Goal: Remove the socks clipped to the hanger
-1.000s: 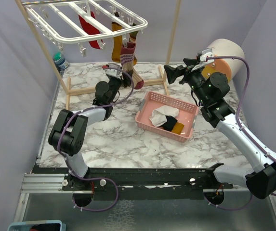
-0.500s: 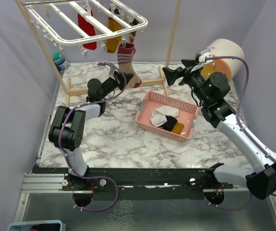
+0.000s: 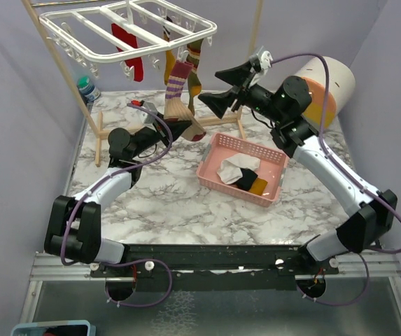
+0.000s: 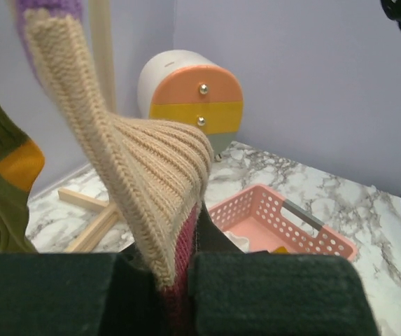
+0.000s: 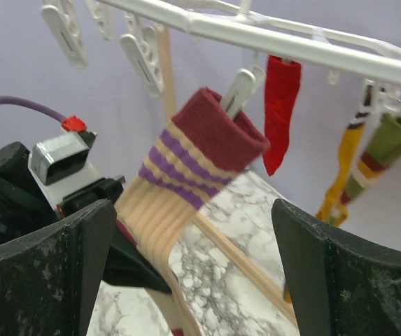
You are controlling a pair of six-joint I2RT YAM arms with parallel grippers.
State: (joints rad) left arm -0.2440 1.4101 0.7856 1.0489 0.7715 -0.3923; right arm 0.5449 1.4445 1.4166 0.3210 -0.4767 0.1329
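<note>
Several socks (image 3: 138,68) hang clipped on the hanger (image 3: 67,43). The left gripper (image 4: 179,276) pinches the striped sock (image 3: 178,87) by its heel, its cuff held in a clip (image 5: 238,89). Toward that clip the right gripper (image 3: 217,89) moves, fingers spread. A few socks lie in the pink basket (image 3: 250,146); the wooden post (image 3: 256,28) narrows the approach.

Robot lab test booth, plain lilac walls (image 3: 18,140), marble-print tabletop (image 3: 165,203), aluminium mounting rail (image 3: 64,267).
</note>
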